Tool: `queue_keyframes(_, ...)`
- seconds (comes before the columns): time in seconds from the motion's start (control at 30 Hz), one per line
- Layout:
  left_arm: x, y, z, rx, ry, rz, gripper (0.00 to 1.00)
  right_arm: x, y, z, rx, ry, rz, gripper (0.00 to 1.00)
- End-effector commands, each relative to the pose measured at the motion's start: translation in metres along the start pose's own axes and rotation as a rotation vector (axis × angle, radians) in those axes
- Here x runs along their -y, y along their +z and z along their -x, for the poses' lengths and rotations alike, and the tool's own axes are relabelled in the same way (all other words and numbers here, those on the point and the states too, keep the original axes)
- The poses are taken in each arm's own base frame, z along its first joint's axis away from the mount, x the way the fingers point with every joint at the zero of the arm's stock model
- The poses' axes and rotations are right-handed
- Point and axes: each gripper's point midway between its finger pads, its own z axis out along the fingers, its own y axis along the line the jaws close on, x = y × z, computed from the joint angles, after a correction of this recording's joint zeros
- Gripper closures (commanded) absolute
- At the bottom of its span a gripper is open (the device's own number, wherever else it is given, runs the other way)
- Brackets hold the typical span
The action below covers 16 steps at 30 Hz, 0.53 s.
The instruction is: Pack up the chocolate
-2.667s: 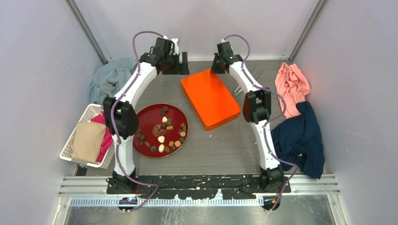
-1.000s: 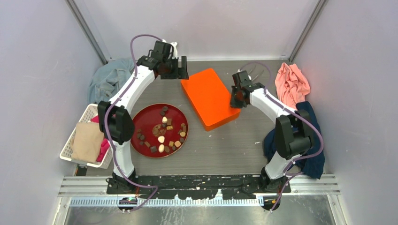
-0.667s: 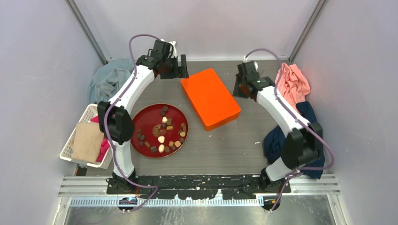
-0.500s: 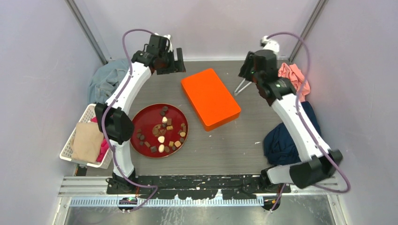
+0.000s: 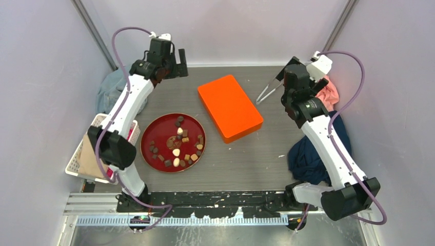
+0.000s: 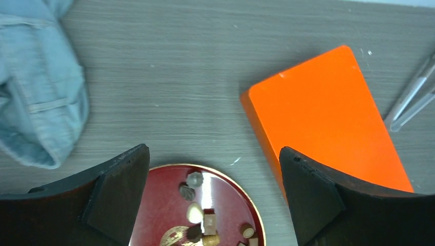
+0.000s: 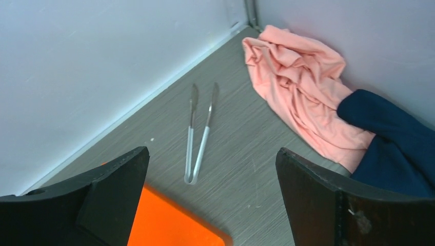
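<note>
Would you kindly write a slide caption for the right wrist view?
Open right gripper facing metal tongs lying between the orange box and a pink cloth.

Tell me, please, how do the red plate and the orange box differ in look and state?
The plate is round and dark red; the box is rectangular and bright orange. The plate is shallow and open, with chocolate scattered on it; the box stands taller and shows only a plain top with nothing on it. Both rest flat on the table, side by side but apart.
</note>
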Motion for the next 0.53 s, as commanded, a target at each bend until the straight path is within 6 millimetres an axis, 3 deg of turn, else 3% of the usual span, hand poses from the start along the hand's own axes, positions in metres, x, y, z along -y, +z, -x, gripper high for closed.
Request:
queue_keyframes(0.0,-0.028,-0.045,0.052,0.233,0.003,0.115,0.0,0.027,0.013,0.017,0.053,0.165,-0.126,0.0)
queue_keyframes(0.17,-0.036,-0.056,0.041,0.208,-0.009,0.127,0.0,0.049,0.032,0.003,-0.005,0.227,-0.18,0.0)
queue_keyframes(0.5,-0.033,-0.062,0.034,0.22,-0.036,0.092,0.0,0.041,0.042,-0.007,-0.041,0.242,-0.171,0.0)
